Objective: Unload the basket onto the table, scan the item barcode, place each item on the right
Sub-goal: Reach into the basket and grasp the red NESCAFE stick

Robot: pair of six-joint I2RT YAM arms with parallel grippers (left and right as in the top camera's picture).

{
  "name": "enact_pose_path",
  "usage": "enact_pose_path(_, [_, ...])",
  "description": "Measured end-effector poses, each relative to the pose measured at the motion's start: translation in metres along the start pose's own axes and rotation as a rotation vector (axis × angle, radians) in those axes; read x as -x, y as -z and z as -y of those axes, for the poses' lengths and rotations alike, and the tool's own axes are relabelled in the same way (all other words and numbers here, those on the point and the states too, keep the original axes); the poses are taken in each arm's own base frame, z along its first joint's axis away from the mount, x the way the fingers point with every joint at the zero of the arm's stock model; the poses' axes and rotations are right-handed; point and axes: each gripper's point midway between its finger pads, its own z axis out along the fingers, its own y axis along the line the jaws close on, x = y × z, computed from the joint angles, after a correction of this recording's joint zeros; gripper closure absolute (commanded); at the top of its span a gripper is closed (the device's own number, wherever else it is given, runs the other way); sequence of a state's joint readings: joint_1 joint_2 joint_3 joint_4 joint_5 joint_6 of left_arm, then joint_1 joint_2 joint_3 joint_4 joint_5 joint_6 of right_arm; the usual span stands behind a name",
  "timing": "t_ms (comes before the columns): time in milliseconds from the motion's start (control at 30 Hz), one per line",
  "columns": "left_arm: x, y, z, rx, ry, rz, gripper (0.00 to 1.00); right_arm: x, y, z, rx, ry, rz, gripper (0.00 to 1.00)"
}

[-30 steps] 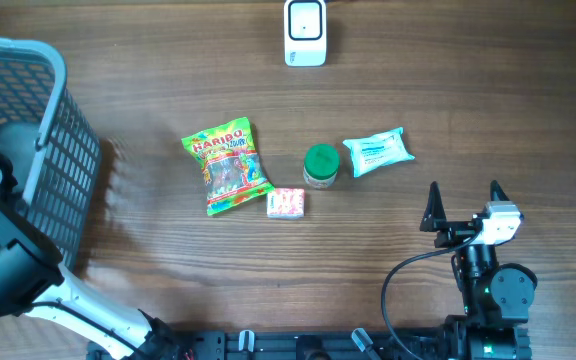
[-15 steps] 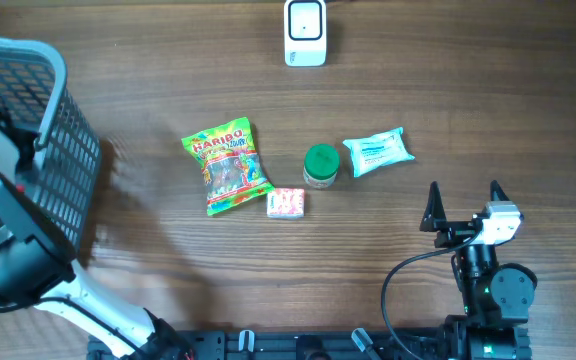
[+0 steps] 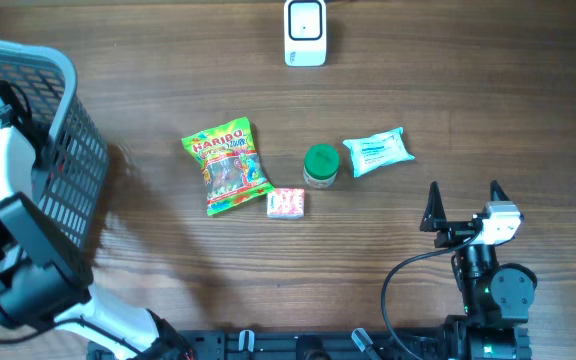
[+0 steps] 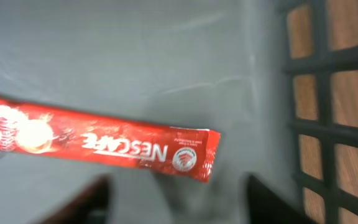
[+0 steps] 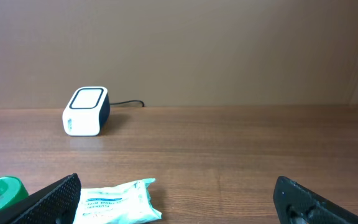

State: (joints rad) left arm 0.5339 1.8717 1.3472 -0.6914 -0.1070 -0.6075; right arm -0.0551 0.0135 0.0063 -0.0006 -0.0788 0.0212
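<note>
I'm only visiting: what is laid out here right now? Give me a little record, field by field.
Left tool: open, inside the grey plastic mesh basket
In basket: red Nescafe stick sachet, loose, not gripped
Right tool: open, empty, near the table's front edge
Scanner: white box scanner at the far edge of the wooden table
On table: Haribo gummy bag, small pink packet, green-lidded jar, pale blue tissue pack

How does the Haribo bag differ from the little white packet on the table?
The Haribo bag is larger and brightly coloured; the white packet is smaller and pale with teal print. The Haribo bag lies left of the green-lidded jar, the white packet right of it. Both lie flat on the table.
</note>
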Motion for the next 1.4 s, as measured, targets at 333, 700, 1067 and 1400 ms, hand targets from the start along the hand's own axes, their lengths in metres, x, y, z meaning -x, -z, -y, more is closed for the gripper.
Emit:
enact_pose_path(333, [0.031,0.016,-0.059,0.157,0.087,0.082,0.0,0.0,0.0,0.0,0.0,0.0,0.0,0.0])
enact_pose_path(700, [0.0,-0.032,-0.058,0.108,-0.087,-0.113,0.0,0.0,0.0,0.0,0.0,0.0,0.0,0.0])
enact_pose_path(1067, [0.005,-0.038,-0.051,0.095,-0.147,-0.119,0.96,0.0,0.0,0.0,0.0,0.0,0.0,0.0])
enact_pose_path(1400, [0.014,-0.006,-0.049,0.095,-0.147,-0.107,0.96,0.0,0.0,0.0,0.0,0.0,0.0,0.0])
